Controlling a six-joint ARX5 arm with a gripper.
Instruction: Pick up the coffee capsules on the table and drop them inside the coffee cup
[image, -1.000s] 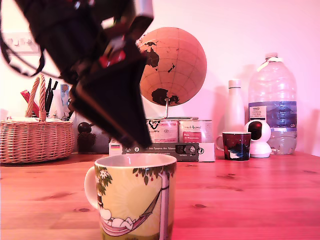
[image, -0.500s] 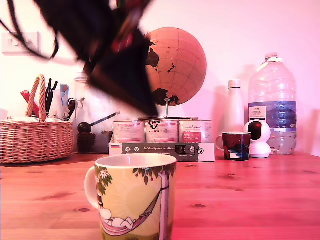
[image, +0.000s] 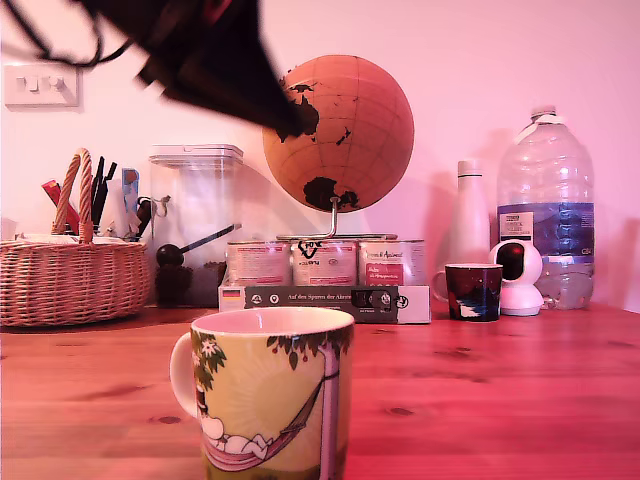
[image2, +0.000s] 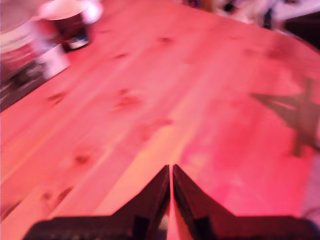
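One mug (image: 268, 392) stands on the table (image: 500, 390) at the front of the exterior view, handle toward that view's left. Gripper (image: 290, 128) hangs blurred above it, in front of the globe (image: 345, 130). No capsule shows. Wrist view: jaws together, nothing between them, over bare wood; espresso cup (image2: 67, 22) well apart.

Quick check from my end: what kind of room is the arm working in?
Probably a home kitchen or dining corner: a wooden table with a wicker basket of utensils, coffee tins and a desk globe against the wall.
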